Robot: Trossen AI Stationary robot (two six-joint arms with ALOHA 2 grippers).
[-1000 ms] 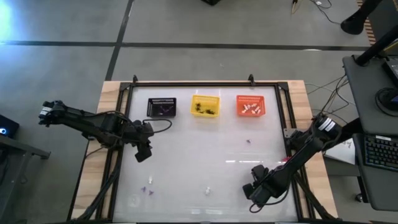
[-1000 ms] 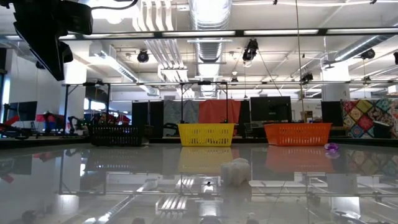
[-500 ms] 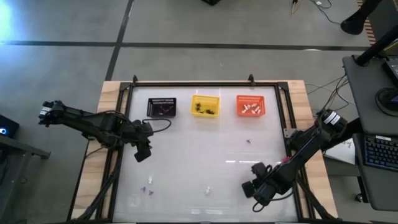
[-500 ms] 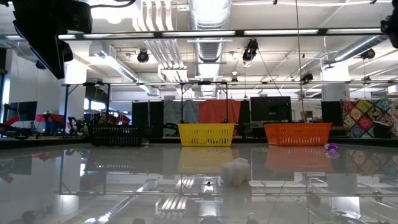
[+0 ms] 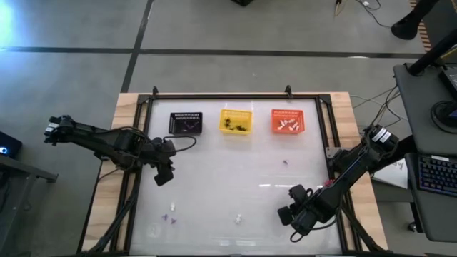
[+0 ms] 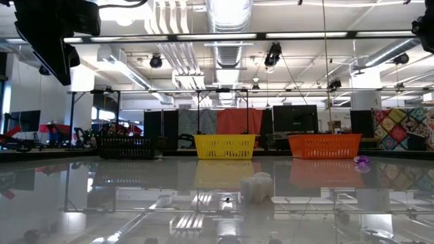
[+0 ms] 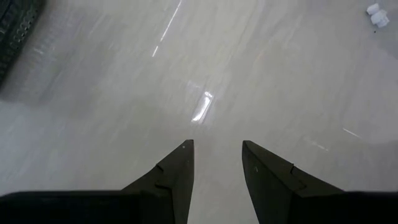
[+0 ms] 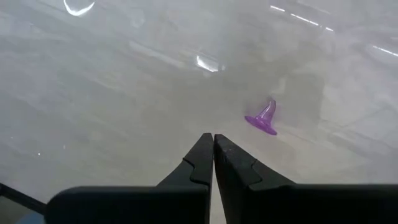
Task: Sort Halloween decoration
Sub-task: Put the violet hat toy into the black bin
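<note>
The Halloween decoration shows as tiny trinkets scattered on the white table. A purple witch-hat trinket (image 8: pixel 264 118) lies on the table just beyond my right gripper (image 8: pixel 213 140), which is shut on nothing and hangs over the near right area (image 5: pixel 287 214). A white trinket (image 5: pixel 238 218) lies near the front edge. Purple and white trinkets (image 5: pixel 171 213) lie at the near left, and one purple trinket (image 5: pixel 285 162) lies below the orange basket. My left gripper (image 7: pixel 217 148) is open above bare table at the left (image 5: pixel 164 175).
Three small baskets stand in a row at the far side: black (image 5: pixel 186 123), yellow (image 5: pixel 235 121) and orange (image 5: pixel 288 121), each with trinkets inside. A dark frame (image 5: pixel 228 96) borders the table. Open table lies between the two arms.
My right arm has drawn up a little and tipped. In the low view its dark body has risen toward the top right corner. The trinkets and my left arm have kept still.
</note>
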